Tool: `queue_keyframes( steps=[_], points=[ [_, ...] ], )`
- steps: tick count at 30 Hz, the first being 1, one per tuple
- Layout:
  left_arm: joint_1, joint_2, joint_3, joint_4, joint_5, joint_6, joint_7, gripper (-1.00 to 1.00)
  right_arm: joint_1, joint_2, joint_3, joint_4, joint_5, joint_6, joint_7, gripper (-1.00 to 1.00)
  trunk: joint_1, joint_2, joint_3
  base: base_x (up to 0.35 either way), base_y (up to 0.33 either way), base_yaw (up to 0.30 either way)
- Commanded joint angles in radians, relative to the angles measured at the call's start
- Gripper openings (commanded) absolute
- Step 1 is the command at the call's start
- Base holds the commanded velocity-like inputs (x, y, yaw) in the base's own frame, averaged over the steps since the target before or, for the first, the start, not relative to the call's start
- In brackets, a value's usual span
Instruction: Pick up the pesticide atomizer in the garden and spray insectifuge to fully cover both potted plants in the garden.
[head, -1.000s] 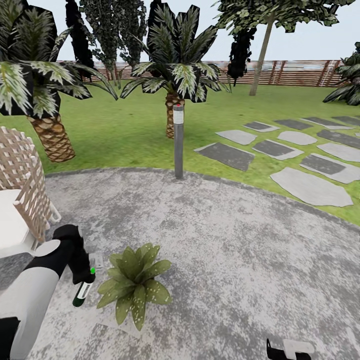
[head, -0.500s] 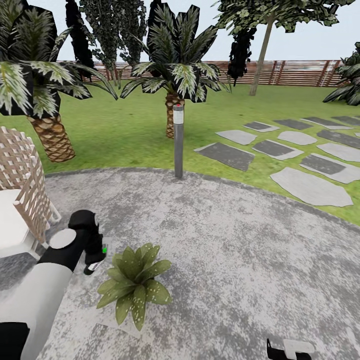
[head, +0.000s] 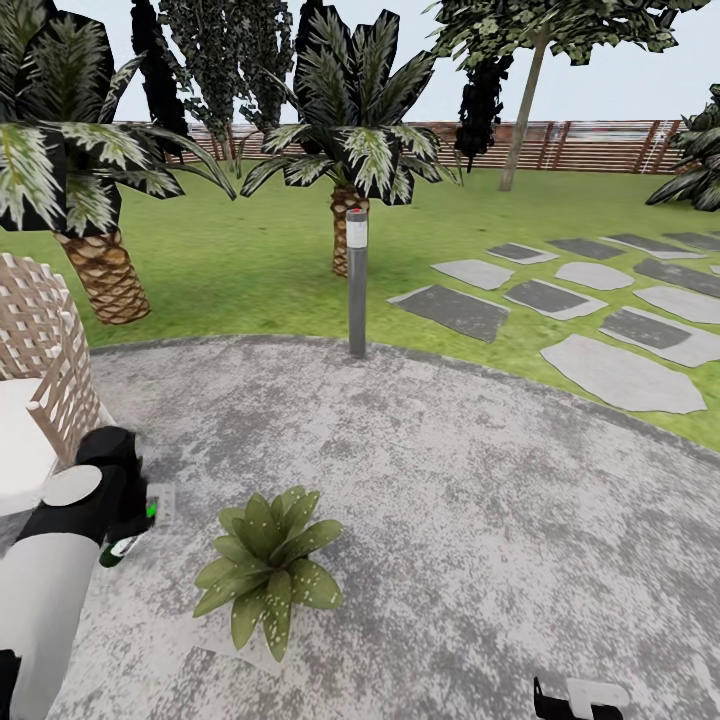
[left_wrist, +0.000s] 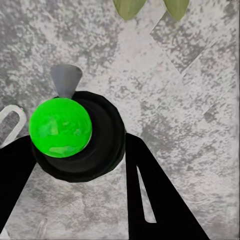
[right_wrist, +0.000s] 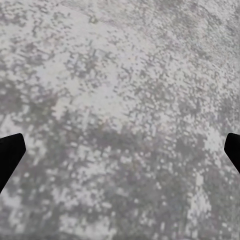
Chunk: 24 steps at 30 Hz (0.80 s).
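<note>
Grey stone patio (head: 450, 520) meets lawn, palms and fence in the head view. One potted plant (head: 265, 568) sits low on it, pot hidden by leaves. Beside it, the left gripper (head: 135, 520) mostly hides the pesticide atomizer (head: 122, 545).

Left wrist view: black fingers (left_wrist: 150, 200) clamp the atomizer's green-topped body.

Right wrist view: right gripper (right_wrist: 120, 150) fingertips wide apart over bare stone.
</note>
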Motion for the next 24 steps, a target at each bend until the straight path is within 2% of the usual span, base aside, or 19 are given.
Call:
queue_keyframes(
  steps=[1,2,6,10,16,20,24],
  points=[
    [0.001,0.001,0.039,0.012,-0.003,-0.008,-0.005,-1.00,-0.001,0.000,-0.004,0.002,0.011,-0.003,-0.006,1.00,0.000,0.000,-0.001,0.000,0.000,0.000],
    [0.001,-0.001,0.055,0.041,-0.002,-0.015,-0.005,-1.00,-0.001,0.000,-0.004,0.002,0.011,-0.003,-0.006,1.00,0.000,0.000,-0.001,0.000,0.000,0.000],
    [0.001,-0.013,0.065,0.115,-0.003,-0.014,-0.005,-1.00,-0.001,0.000,-0.004,0.002,0.011,-0.003,-0.006,1.00,0.000,0.000,-0.001,0.000,0.000,0.000],
    [0.001,-0.028,0.066,0.127,-0.003,-0.010,-0.005,-1.00,-0.001,0.000,-0.004,0.002,0.011,-0.003,-0.006,1.00,0.000,0.000,-0.001,0.000,0.000,0.000],
    [0.002,-0.027,0.069,0.131,-0.005,-0.009,-0.005,-1.00,-0.001,0.000,-0.005,0.002,0.009,-0.003,-0.006,1.00,0.000,0.000,-0.001,0.039,0.152,0.000],
    [0.065,-0.027,0.070,0.157,-0.004,-0.010,-0.005,-1.00,-0.001,0.000,-0.006,0.001,0.009,-0.003,-0.006,1.00,0.000,0.000,-0.001,0.009,0.035,0.000],
    [0.080,-0.027,0.073,0.160,-0.002,-0.010,-0.005,-1.00,-0.001,0.000,-0.006,0.001,0.009,-0.003,-0.006,1.00,0.000,0.000,0.000,0.001,0.002,-0.164]
  ],
)
